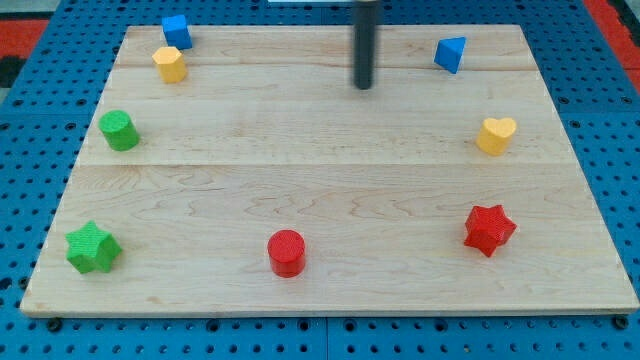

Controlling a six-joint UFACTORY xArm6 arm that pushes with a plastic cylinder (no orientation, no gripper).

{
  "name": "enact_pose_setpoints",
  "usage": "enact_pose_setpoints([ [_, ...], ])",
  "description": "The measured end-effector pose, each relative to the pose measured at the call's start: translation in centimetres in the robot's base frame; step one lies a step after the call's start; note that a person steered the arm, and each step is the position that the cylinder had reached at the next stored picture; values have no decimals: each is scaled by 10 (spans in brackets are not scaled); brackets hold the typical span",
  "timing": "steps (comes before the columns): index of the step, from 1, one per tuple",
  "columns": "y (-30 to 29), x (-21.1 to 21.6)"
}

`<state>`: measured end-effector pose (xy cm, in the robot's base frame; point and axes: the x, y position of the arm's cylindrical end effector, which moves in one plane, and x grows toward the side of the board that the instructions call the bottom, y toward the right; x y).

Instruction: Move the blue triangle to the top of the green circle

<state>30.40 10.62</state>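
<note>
1. In the camera view, my tip [363,86] is hanging over the wooden board [330,190] near the middle of its top edge. The rod is a plain dark bar with no claw on it, so there is nothing to open, close or grip.
2. The blue triangle [450,54] is sitting near the board's top right corner, well apart from my tip and to the view's right of it.
3. The green circle [119,130] is resting by the board's left edge, in its upper half, well apart from the blue triangle.
4. A blue cube [176,30] is lying at the top left corner, with a yellow hexagon-like block [169,64] just below it.
5. A yellow heart [495,134] is sitting by the right edge, and a red star [489,229] is lying below it, toward the bottom right corner.
6. A red circle [286,252] is standing near the middle of the bottom edge, and a green star [92,248] is sitting at the bottom left corner.
</note>
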Motion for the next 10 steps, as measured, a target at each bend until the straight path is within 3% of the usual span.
enact_pose_setpoints([
  [1,80,15],
  [2,119,-46],
  [3,77,-65],
  [4,-18,-31],
  [5,-70,-4],
  [6,9,-32],
  [7,37,-21],
  [8,27,28],
  [9,-53,32],
  [10,-41,27],
])
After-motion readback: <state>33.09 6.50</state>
